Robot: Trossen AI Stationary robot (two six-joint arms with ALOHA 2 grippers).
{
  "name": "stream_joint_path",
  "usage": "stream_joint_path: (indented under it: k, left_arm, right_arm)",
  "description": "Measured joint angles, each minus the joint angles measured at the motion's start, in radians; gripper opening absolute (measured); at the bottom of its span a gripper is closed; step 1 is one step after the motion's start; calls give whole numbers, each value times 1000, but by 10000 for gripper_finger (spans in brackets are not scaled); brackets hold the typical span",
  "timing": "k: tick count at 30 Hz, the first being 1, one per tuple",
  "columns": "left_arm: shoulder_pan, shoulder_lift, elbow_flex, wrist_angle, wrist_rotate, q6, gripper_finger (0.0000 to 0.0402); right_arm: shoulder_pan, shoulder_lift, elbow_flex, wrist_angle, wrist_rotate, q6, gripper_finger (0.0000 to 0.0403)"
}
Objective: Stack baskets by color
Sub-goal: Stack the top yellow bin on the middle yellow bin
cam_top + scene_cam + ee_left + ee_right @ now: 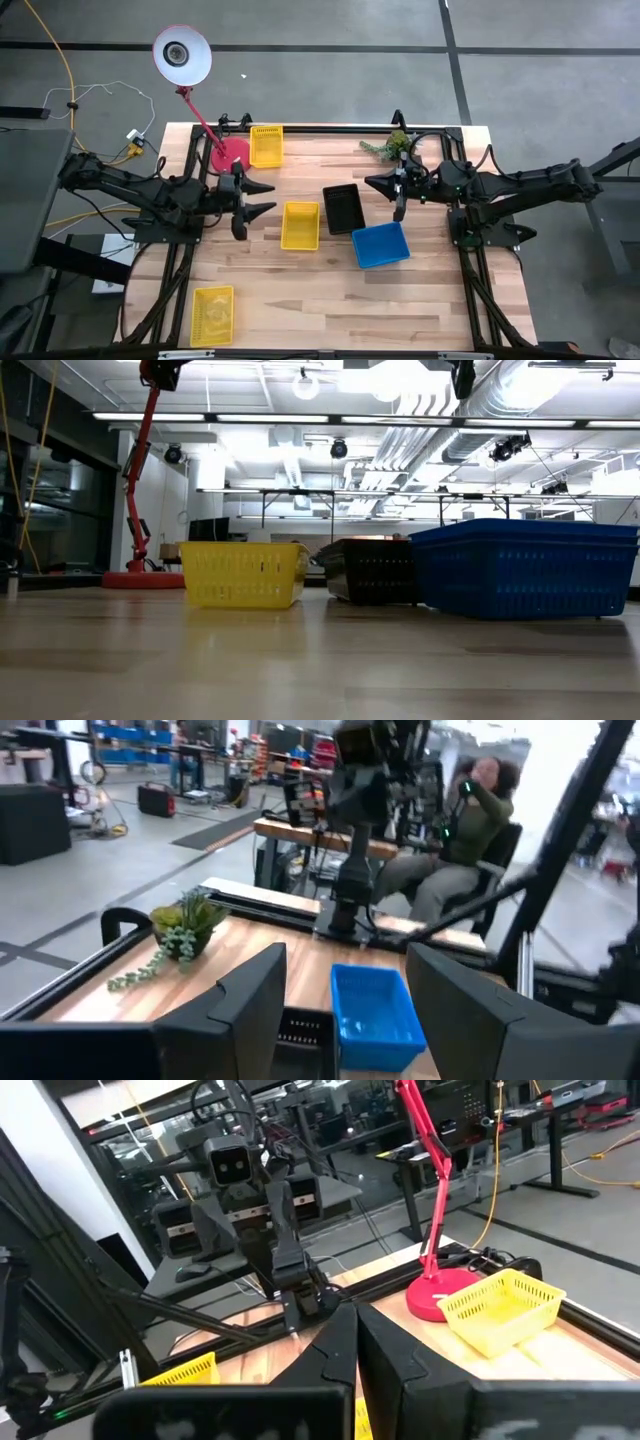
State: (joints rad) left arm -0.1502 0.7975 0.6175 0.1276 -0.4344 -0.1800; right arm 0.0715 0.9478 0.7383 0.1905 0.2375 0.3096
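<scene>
Five baskets rest flat on the wooden table (330, 300). One yellow basket (266, 145) sits at the far edge beside the red lamp base (228, 155), another yellow basket (300, 225) at the centre, and a third (212, 315) near the front left. The black basket (343, 208) and the blue basket (380, 245) lie right of centre. My left gripper (265, 198) hovers open, level, left of the central yellow basket. My right gripper (372, 182) hovers shut, level, right of the black basket. Neither touches anything.
A small potted plant (392, 147) stands at the far edge, right of centre. The red lamp's arm (140, 470) rises from its base at the far left. A person (470, 820) sits beyond the table's right side. Bare wood lies along the front edge.
</scene>
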Motion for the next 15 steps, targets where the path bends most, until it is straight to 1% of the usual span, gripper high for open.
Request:
stream_joint_path:
  k: [3,5,7,10,12,15]
  left_arm:
    - [2,2,27,-2,-24,-23,195]
    - [23,19,62,-27,-24,-23,195]
    - [58,43,108,-111,-22,-24,195]
    - [142,94,202,-285,-11,-13,195]
    - [219,132,260,-439,42,12,195]
    - [344,199,323,-596,159,55,195]
  right_arm:
    - [0,0,0,7,1,2,0]
    - [0,0,0,12,2,3,0]
    - [0,0,0,12,2,3,0]
    - [0,0,0,11,2,3,0]
    - [0,0,0,11,2,3,0]
    - [0,0,0,10,3,-7,0]
